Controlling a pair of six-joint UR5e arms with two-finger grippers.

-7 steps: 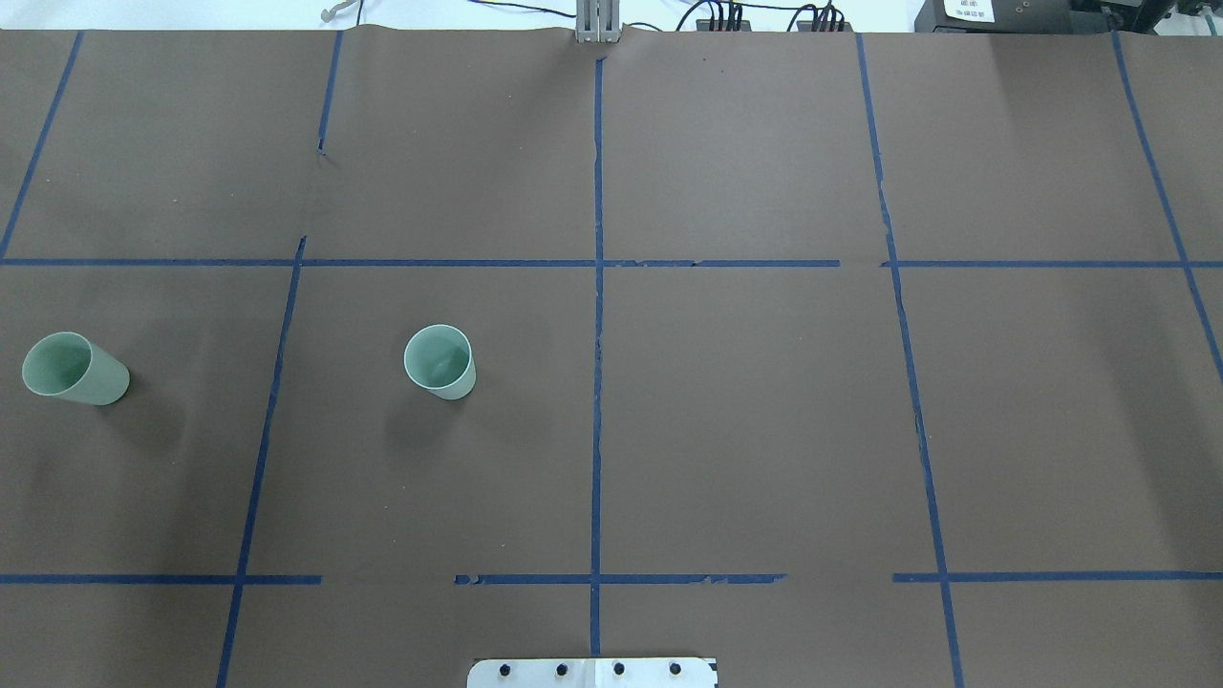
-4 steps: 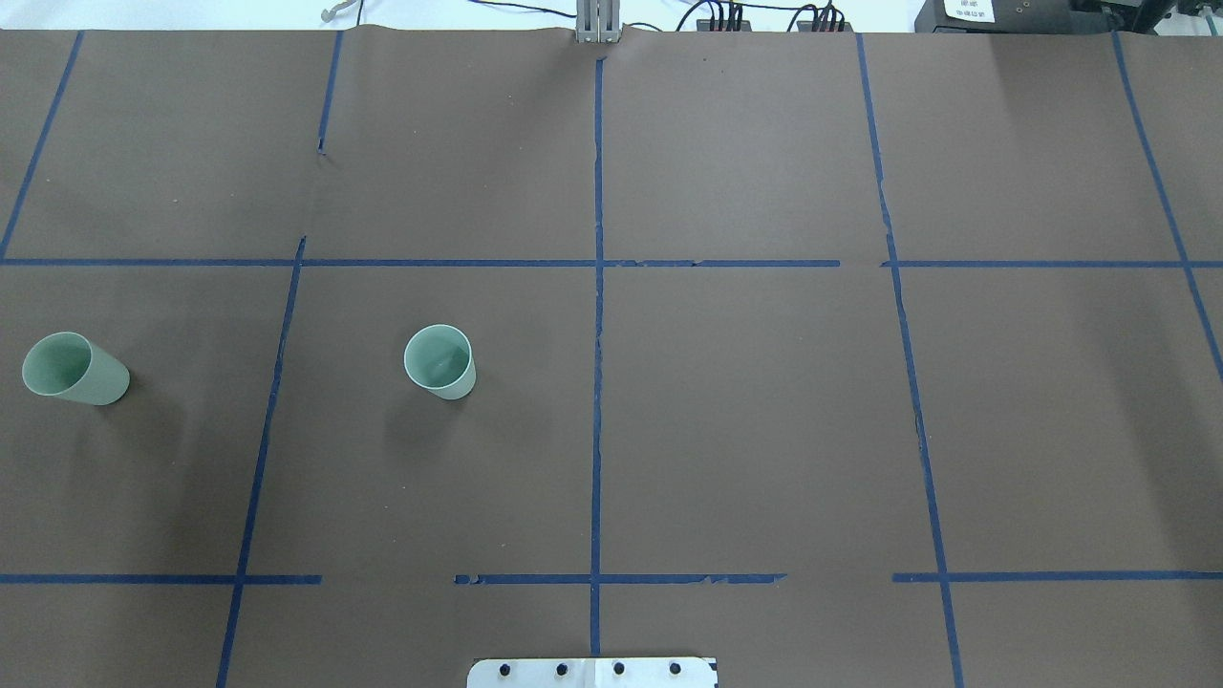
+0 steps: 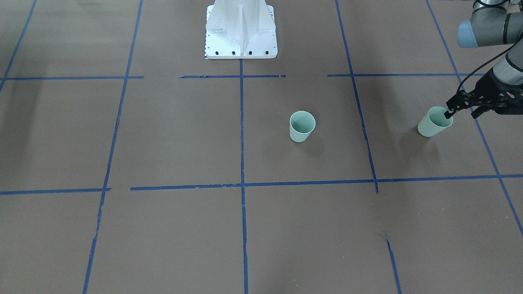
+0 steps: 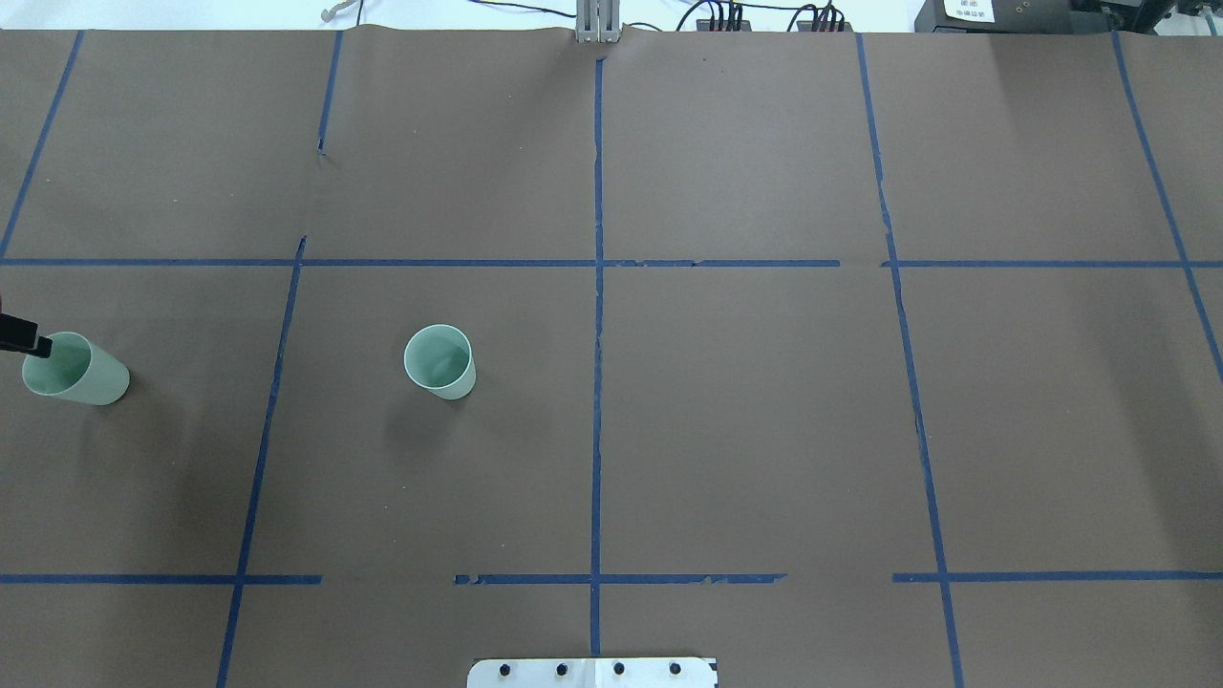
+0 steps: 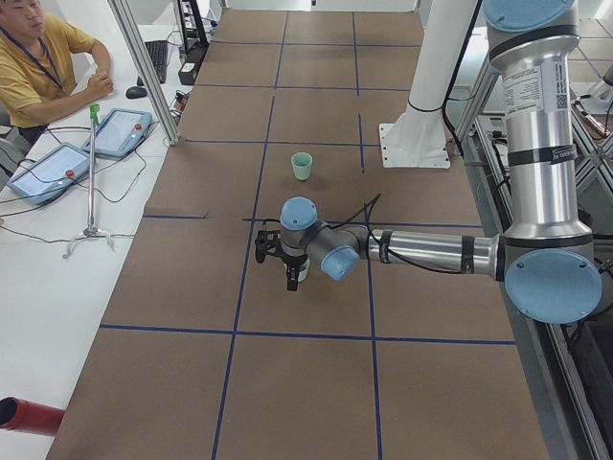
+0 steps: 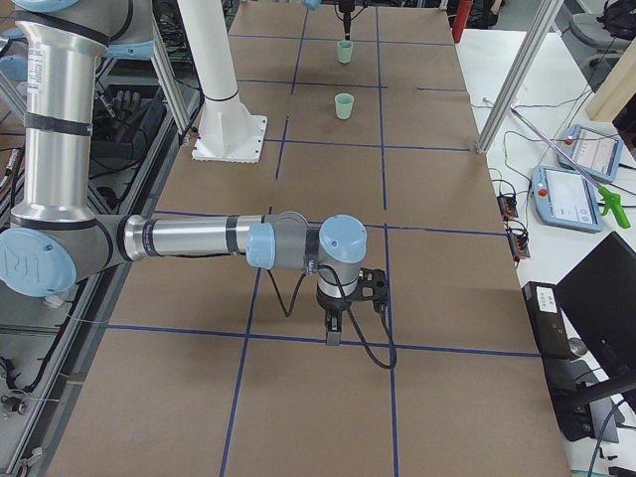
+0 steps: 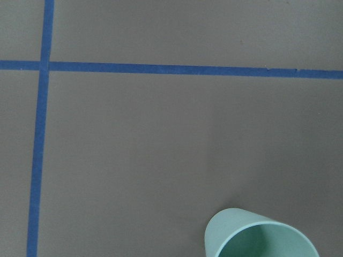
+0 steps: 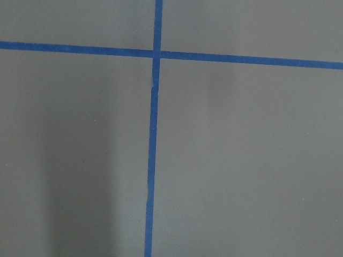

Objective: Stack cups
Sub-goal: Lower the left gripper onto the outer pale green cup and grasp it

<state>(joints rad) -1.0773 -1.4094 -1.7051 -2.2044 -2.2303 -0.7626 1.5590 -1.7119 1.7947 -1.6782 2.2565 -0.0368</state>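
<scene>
Two pale mint-green cups stand upright and apart on the brown table. One cup (image 4: 439, 361) is left of centre and also shows in the front view (image 3: 302, 126). The other cup (image 4: 76, 371) is at the far left edge, on the right in the front view (image 3: 433, 122). My left gripper (image 3: 461, 115) is open just above this cup, with one fingertip (image 3: 449, 113) at its rim (image 4: 29, 342). The left wrist view shows that cup's rim (image 7: 262, 238) at the bottom. My right gripper (image 6: 333, 333) hangs low over bare table far from the cups; it is open.
The white robot base plate (image 3: 241, 36) sits at the table's near edge in the overhead view (image 4: 592, 672). Blue tape lines (image 4: 597, 287) grid the brown paper. A seated person (image 5: 38, 57) and tablets (image 5: 48, 168) are beyond the far side.
My left gripper's fingertip has come into the overhead view from the left edge, reaching the far-left cup's rim. Neither cup has moved.
</scene>
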